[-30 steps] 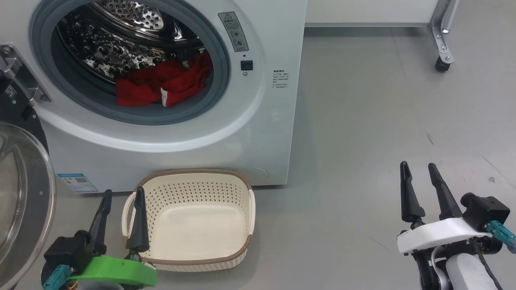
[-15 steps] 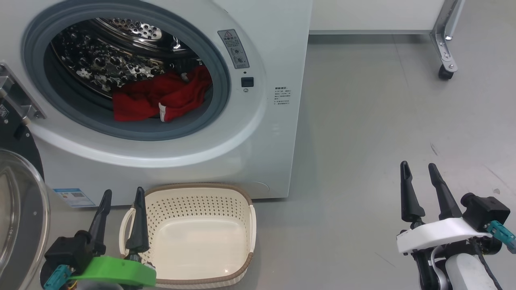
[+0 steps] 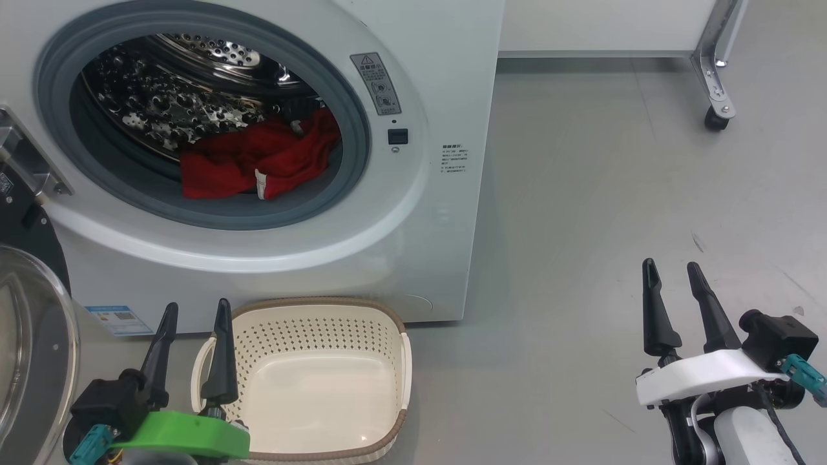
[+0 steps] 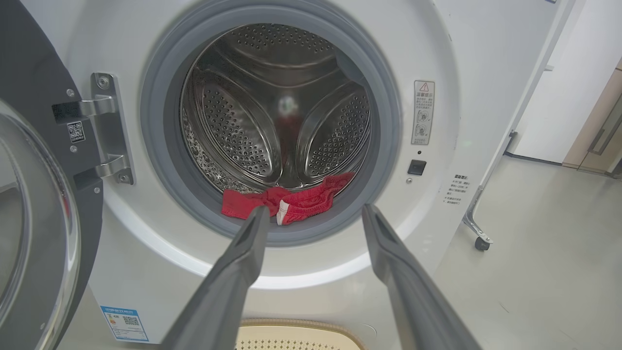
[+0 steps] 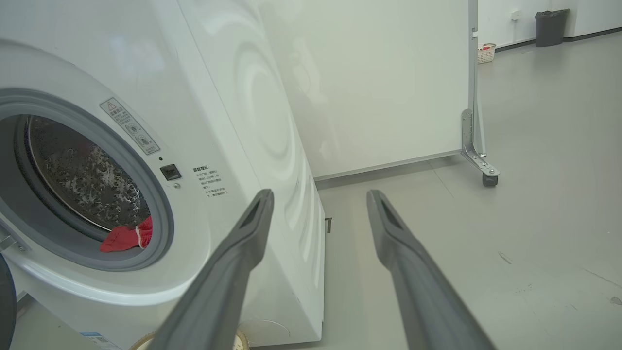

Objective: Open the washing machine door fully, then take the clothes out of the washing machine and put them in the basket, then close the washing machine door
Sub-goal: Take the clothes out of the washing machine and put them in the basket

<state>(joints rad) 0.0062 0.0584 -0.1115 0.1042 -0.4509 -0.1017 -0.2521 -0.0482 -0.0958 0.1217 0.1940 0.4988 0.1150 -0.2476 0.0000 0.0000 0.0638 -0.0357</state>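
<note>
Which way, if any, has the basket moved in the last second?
No. The basket keeps its spot against the washing machine; the camera shifted instead.

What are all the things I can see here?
washing machine: one, white, upper left, opening uncovered.
washing machine door: one, black rim with clear glass, open, far left.
clothes: one heap, red with white trim, on the drum's floor.
basket: one, cream with brown rim, on the floor before the machine, empty.
caster: one, black, under a metal frame leg, upper right.
left gripper: one, dark fingers, open, lower left beside the basket.
right gripper: one, dark fingers, open, lower right.
</note>
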